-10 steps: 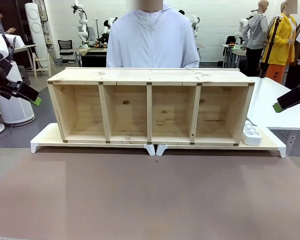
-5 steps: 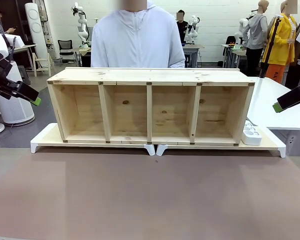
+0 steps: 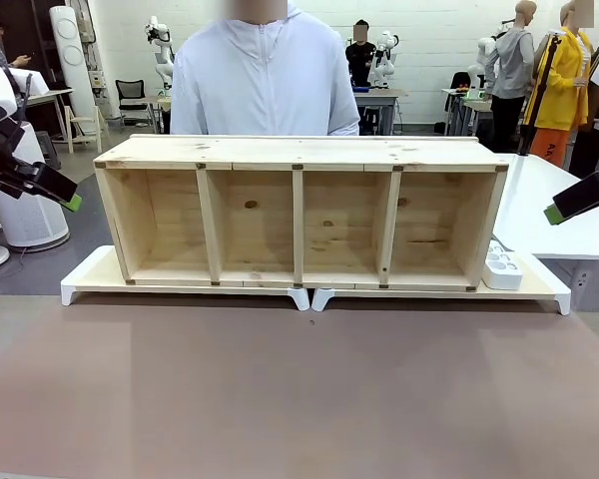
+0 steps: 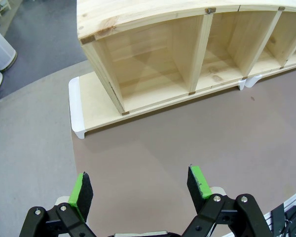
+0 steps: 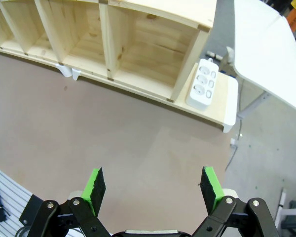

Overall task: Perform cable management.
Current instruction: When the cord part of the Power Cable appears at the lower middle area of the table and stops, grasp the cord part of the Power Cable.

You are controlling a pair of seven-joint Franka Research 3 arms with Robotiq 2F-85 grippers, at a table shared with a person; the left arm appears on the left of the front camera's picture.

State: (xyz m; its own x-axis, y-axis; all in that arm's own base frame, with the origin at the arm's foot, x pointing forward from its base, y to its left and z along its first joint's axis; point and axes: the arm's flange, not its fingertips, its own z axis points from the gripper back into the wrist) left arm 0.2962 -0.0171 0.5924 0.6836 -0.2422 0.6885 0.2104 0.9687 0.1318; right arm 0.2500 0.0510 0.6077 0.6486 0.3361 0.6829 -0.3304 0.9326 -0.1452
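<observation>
The cable is out of view. My left gripper (image 3: pixel 65 198) hangs raised at the far left, beside the wooden shelf (image 3: pixel 299 212); seen from the left wrist camera, my left gripper (image 4: pixel 140 187) is open with nothing between its fingers, above the brown table. At the far right my right gripper (image 3: pixel 559 210) hovers level with the shelf top. Its own wrist camera shows the right gripper (image 5: pixel 153 190) open and empty over the table. A person in a pale blue hooded top (image 3: pixel 265 80) stands behind the shelf.
The shelf has four open compartments and rests on two white-edged boards (image 3: pixel 85 284). A white power strip (image 3: pixel 502 265) lies on the right board beside the shelf, also the power strip (image 5: pixel 203 83). A white table (image 3: pixel 559 215) stands at the right.
The person behind the shelf has shifted towards picture left. Both arms have stayed still with jaws open.
</observation>
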